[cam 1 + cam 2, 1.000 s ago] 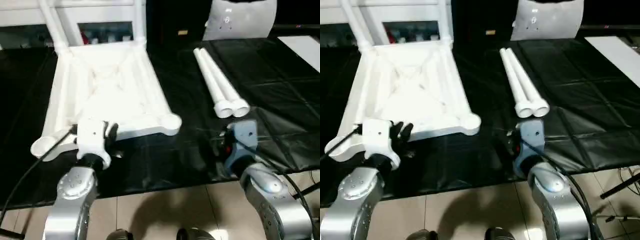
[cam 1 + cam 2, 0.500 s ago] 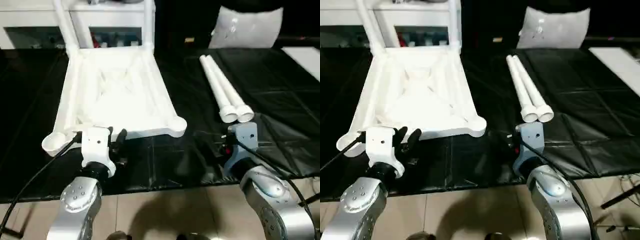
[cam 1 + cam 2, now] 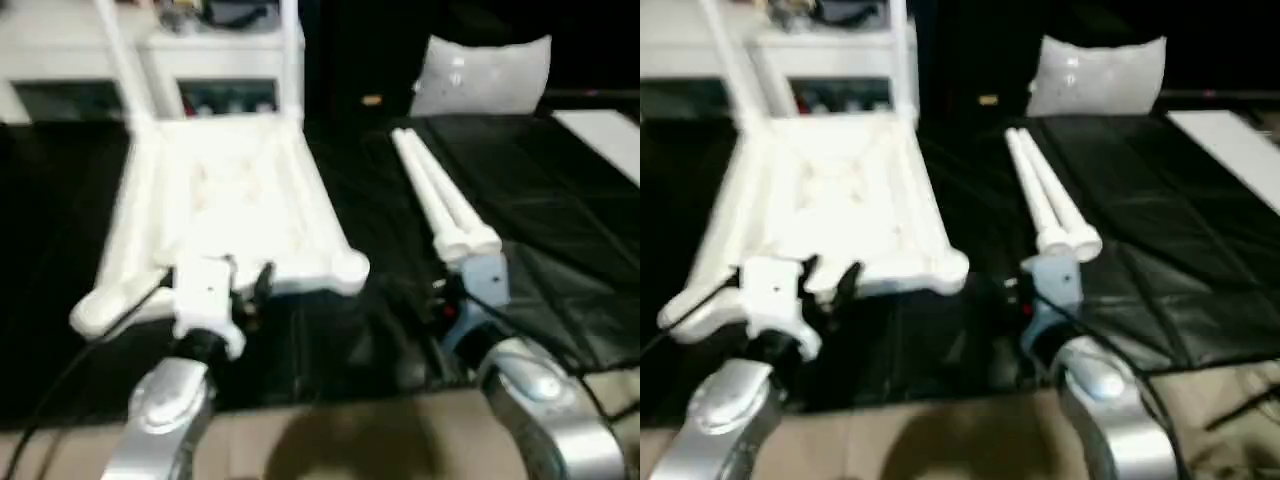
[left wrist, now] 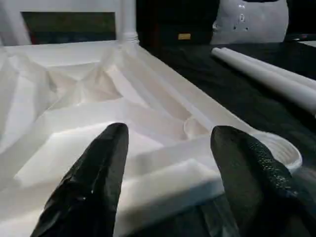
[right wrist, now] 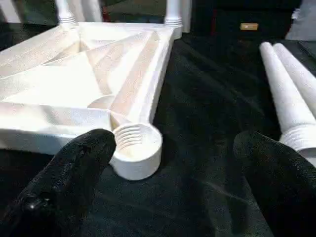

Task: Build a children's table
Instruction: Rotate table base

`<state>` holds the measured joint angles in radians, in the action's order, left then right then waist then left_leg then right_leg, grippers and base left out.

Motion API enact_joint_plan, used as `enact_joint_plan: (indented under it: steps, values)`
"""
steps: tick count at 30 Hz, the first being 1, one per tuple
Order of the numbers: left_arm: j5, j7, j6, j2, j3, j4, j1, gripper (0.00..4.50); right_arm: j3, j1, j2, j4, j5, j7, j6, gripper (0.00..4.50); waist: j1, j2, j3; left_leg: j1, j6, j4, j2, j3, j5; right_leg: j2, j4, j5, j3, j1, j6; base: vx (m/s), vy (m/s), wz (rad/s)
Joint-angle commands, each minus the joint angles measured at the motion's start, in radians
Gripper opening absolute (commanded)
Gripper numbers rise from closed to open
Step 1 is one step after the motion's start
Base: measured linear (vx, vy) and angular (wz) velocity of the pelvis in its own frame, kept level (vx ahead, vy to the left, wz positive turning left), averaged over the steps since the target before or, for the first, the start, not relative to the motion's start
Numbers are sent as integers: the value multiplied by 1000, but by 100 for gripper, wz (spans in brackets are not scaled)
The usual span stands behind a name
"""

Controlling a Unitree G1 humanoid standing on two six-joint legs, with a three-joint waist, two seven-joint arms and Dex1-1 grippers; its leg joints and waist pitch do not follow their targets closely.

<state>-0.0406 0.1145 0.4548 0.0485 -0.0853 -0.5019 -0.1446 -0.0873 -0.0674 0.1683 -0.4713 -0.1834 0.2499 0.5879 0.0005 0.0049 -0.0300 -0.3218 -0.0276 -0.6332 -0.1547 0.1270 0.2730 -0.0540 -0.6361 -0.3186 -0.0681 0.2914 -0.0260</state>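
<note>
The left gripper (image 4: 165, 163) has just let its fingers (image 4: 94, 182) spread: a second ago they sat close together at the near rim of the table top (image 3: 240, 190), and now they stand clearly apart with nothing between them, the rim lying just beyond the tips and the near right corner socket (image 4: 284, 153) off past the outer finger. That reads as a release of the top, or a reopening to take a fresh hold on its edge; which of the two I cannot tell. The right gripper (image 5: 173, 163) has not changed, its fingers wide apart and empty, with the threaded corner socket (image 5: 136, 148) just ahead of one finger and the ends of the two loose legs (image 3: 445, 200) just ahead of the other. The top lies upside down on the black cloth (image 3: 560, 200), two legs (image 3: 290, 50) already standing in its far sockets, both near sockets open. My judgement is that the top is now placed and the next call is for the right gripper to close on a loose leg
</note>
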Motion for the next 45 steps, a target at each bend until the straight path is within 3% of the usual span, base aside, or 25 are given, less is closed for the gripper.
enact_joint_plan:
  steps: [1, 3, 5, 6, 7, 8, 10, 11, 13, 14, 17, 20, 23, 24, 26, 28, 29, 30, 31, 32, 34, 35, 37, 41, 45]
  values:
    - [4, -3, -1, -6, -13, 8, 6, 329, 5, -11, 9, -21, 6, -1, -5, 450, -2, -3, 53, -18, 356, 43, -16, -19, -137, -68, 71, 224, 55, -52, -172, 115, 15, 4]
    - [3, -3, -2, -5, -14, 10, 5, 345, 2, -13, 11, -20, 8, -1, -8, 450, 22, -13, 55, -103, 268, 10, 9, -6, -110, -96, 110, 205, 96, -130, -166, 119, 15, 5]
    - [2, -2, 2, -3, -18, 8, 5, 367, -1, -10, 18, -20, 15, -1, -6, 450, 20, 9, 59, -80, 212, 34, -5, -20, -186, -42, 90, 235, 53, -120, -134, 124, 16, 4]
    - [2, -2, 3, -2, -19, 7, 5, 367, -4, -8, 23, -20, 19, -1, -5, 450, -4, 29, 65, 24, 274, 56, -44, -69, -302, 7, 38, 246, 5, -49, -87, 113, -7, 8]
    - [1, -3, 4, -1, -18, 7, 3, 370, -5, -2, 27, -12, 25, -4, -3, 450, -54, 33, 71, 158, 478, 70, -143, -183, -444, -11, -43, 15, -4, 108, -6, 155, -41, 5]
    - [1, -3, 4, -1, -18, 7, 3, 379, -5, -2, 27, -12, 25, -4, -3, 450, -48, 31, 75, 183, 545, 70, -181, -209, -485, -37, -69, -79, 11, 142, 35, 155, -41, 5]
    - [3, -5, 3, 0, -16, 7, 2, 409, -6, 4, 28, -7, 26, -4, -9, 450, -40, 12, 45, 98, 514, 93, -152, -126, -338, -61, -76, 11, 37, 136, 61, 65, -23, 4]
    - [2, -6, 3, 0, -15, 7, 3, 409, -7, 5, 28, -6, 25, -4, -10, 450, -17, -46, 37, 31, 319, 62, 6, -8, 39, -63, 67, 47, 87, 47, 4, 0, 0, 0]
    - [2, -8, 4, 0, -14, 7, 2, 415, -9, 6, 26, -5, 25, -7, -11, 450, 32, -50, 34, -64, 184, -75, 28, -30, 58, -200, 146, -283, 212, -85, -168, 23, -64, 0]
    - [2, -8, 4, 0, -14, 7, 2, 425, -10, 6, 26, -5, 25, -7, -11, 450, 40, -51, 31, -79, 144, -87, 23, -37, 26, -193, 144, -300, 202, -88, -198, 35, -66, -5]
    - [1, -9, 7, 1, -13, 7, 3, 439, -14, 6, 22, -10, 23, -12, -6, 450, 30, -13, -2, -58, 65, 13, -13, -33, -39, -109, 156, -397, 85, -42, -247, 54, -12, -11]
    - [-4, -12, 10, 1, -8, 7, 6, 439, -14, 5, 21, -14, 22, -15, -2, 450, -12, 29, 13, 56, 32, 117, -85, -81, 377, -17, 82, -281, 30, 14, -161, 68, 65, 4]
    - [4, -9, 11, 6, -12, 12, 12, 439, -6, 7, 21, -4, 22, -16, -8, 450, -52, 33, 35, 95, 279, 113, -90, -132, 127, -27, 18, 39, 18, 48, -110, 98, 46, 5]
    - [4, -9, 11, 7, -12, 12, 12, 439, -6, 7, 21, -4, 22, -16, -8, 450, -56, 16, 38, 72, 379, 91, -67, -114, 1, -45, 36, 104, 34, 33, -92, 120, 16, 4]
    - [5, -10, 14, 5, -14, 10, 17, 439, -4, 14, 22, 6, 25, -15, -14, 450, -17, -16, 48, -90, 347, 3, 41, -27, -106, -89, 106, 244, 111, -118, -116, 74, 3, 4]
    - [2, -6, 13, 10, -12, 10, 22, 439, -5, 23, 17, 13, 27, -16, -17, 450, 4, -10, 55, -114, 213, 12, 14, -37, -138, -70, 105, 276, 98, -142, -131, 80, 17, 5]
    - [2, -6, 13, 10, -12, 10, 22, 439, -5, 23, 17, 13, 27, -16, -17, 450, 6, 1, 59, -95, 200, 24, 13, -39, -171, -40, 90, 292, 77, -137, -127, 96, 21, 4]
    - [3, -6, 13, 15, -11, 10, 24, 439, -8, 25, 16, 14, 28, -19, -17, 450, -14, 28, 63, 17, 262, 57, -25, -85, -274, 11, 40, 278, 22, -56, -90, 156, -14, 9]
    - [3, -4, 14, 19, -10, 10, 25, 439, -9, 28, 13, 14, 28, -22, -16, 450, -49, 51, 76, 165, 473, 62, -109, -192, -428, 3, -46, 29, -3, 106, -5, 157, -39, 6]
    - [4, -3, 15, 24, -9, 9, 26, 439, -9, 32, 13, 14, 32, -29, -10, 450, -62, 39, 76, 174, 553, 66, -150, -220, -482, -20, -70, -74, 12, 137, 44, 157, -39, 6]
    - [4, 0, 18, 29, -9, 3, 24, 439, -1, 45, 10, 17, 41, -49, 13, 450, -32, 22, 39, 67, 506, 101, -115, -126, -309, -42, -83, 25, 33, 134, 88, 33, -15, 3]
    - [2, 7, 26, 36, -14, -7, 22, 439, 4, 73, 19, 31, 61, -66, 46, 450, -20, -13, 33, 37, 380, 81, -30, -49, -65, -51, 33, 110, 59, 92, 27, 0, 0, 0]
    - [-3, 17, 30, 43, -18, -13, 21, 439, 5, 99, 29, 45, 78, -76, 70, 450, 17, -49, 50, -54, 214, -47, 44, -49, 17, -182, 113, -67, 206, -45, -56, -6, -71, 0]
    - [-50, 98, 23, 90, -24, -22, 35, 439, 30, 229, 41, 142, 106, -115, 170, 450, 19, -14, 39, -53, 4, 49, -5, -63, -260, -68, 40, 306, 103, -5, -80, 1, -33, -3]
    - [-94, 227, 104, 196, -41, -27, 90, 439, 55, 416, 54, 353, 86, -115, 253, 450, -1, 18, 24, -18, -69, 76, -30, -62, 52, -62, 61, 65, 83, 25, -189, -41, 9, 0]
